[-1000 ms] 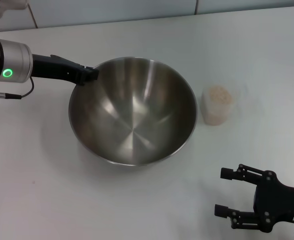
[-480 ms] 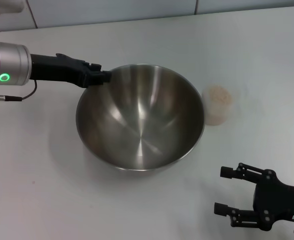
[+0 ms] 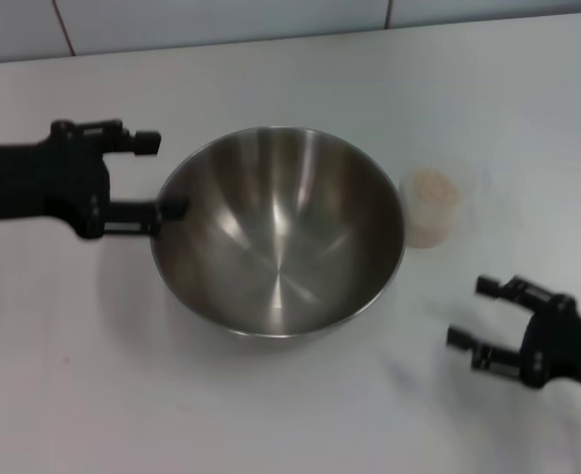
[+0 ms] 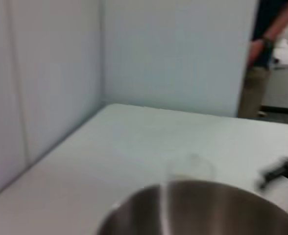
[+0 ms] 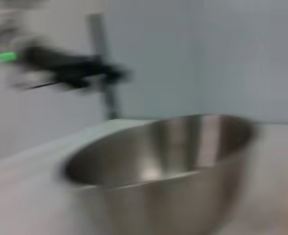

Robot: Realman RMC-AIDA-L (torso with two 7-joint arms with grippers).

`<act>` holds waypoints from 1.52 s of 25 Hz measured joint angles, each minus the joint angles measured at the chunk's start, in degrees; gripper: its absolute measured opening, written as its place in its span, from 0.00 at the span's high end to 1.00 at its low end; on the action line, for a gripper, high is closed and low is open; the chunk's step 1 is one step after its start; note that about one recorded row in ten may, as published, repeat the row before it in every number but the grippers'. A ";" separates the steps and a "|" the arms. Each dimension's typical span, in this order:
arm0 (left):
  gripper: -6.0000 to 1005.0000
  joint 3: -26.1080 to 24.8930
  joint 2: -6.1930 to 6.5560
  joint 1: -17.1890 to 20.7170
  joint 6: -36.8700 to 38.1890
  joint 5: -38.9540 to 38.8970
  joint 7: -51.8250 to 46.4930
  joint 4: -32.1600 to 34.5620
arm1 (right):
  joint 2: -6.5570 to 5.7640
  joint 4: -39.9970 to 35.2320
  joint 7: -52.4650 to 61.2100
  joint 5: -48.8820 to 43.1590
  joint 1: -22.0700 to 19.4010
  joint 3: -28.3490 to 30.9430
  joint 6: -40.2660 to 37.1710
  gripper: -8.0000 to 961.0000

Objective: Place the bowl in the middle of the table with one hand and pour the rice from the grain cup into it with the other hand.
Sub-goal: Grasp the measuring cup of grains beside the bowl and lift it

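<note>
The steel bowl (image 3: 276, 232) stands upright near the middle of the white table (image 3: 271, 415). My left gripper (image 3: 170, 175) is open at the bowl's left rim and holds nothing. The clear grain cup (image 3: 429, 209), partly filled with rice (image 3: 429, 188), stands just right of the bowl. My right gripper (image 3: 473, 312) is open and empty, near the front right and in front of the cup. The left wrist view shows the bowl (image 4: 203, 210), the faint cup (image 4: 190, 169) behind it and the right gripper (image 4: 281, 174). The right wrist view shows the bowl (image 5: 168, 161) and my left arm (image 5: 70, 68).
A pale wall (image 3: 221, 20) runs along the table's far edge. In the left wrist view a person (image 4: 266, 49) stands beyond the far end of the table. Bare tabletop lies in front of the bowl and behind it.
My left gripper carried the bowl a little to the right, then let go of its rim, opened and drew back to the left. My right gripper moved right and toward the cup.
</note>
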 joint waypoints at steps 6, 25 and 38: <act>0.22 -0.06 0.03 1.78 1.48 0.16 1.54 0.04 | 0.99 2.51 -1.50 0.10 1.10 14.54 5.48 0.13; 0.19 0.42 -0.01 1.03 0.99 0.59 1.26 -0.54 | 0.97 8.92 -6.61 -1.60 9.98 24.13 14.40 0.14; 0.19 0.61 -0.10 0.92 1.08 2.21 1.30 -0.52 | 1.04 9.43 -8.30 -1.35 14.30 24.54 21.04 0.13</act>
